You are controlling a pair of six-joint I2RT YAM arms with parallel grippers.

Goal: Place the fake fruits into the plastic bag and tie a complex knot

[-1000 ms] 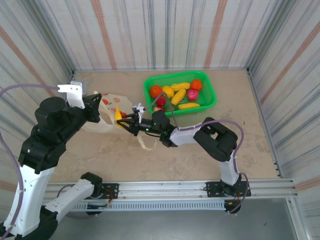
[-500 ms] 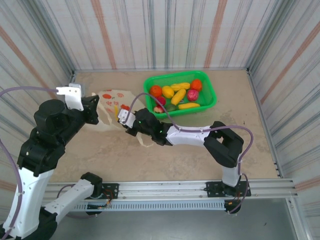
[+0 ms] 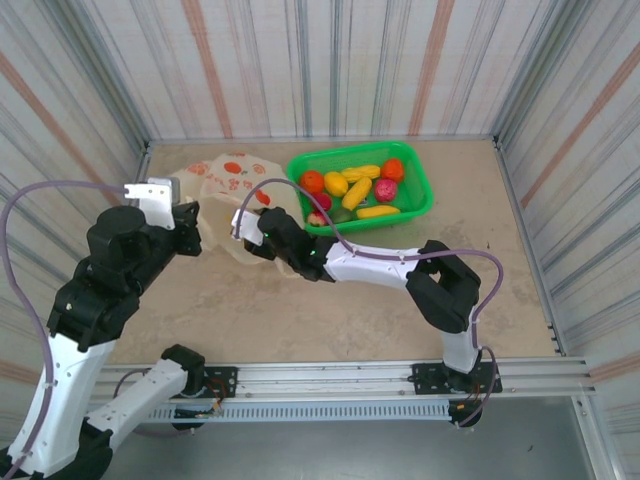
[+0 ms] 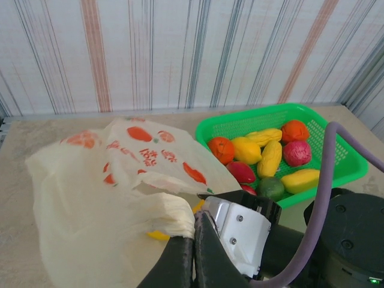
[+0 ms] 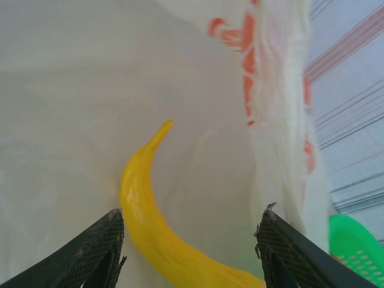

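Right gripper (image 5: 192, 219) just opened, dropping curved yellow plastic banana (image 5: 144, 204) inside thin cream printed bag (image 4: 90, 198); left gripper (image 4: 193, 240) pinches its rim.

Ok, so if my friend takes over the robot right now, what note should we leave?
Left gripper: jaws shut on the plastic bag at its rim, holding it up.
Right gripper: inside the bag, jaws open, gripping nothing.
Things: one yellow banana lies in the bag; the other fake fruits sit in the green basket.
Done: one banana bagged.
Left: move the basket fruits into the bag, then knot it.
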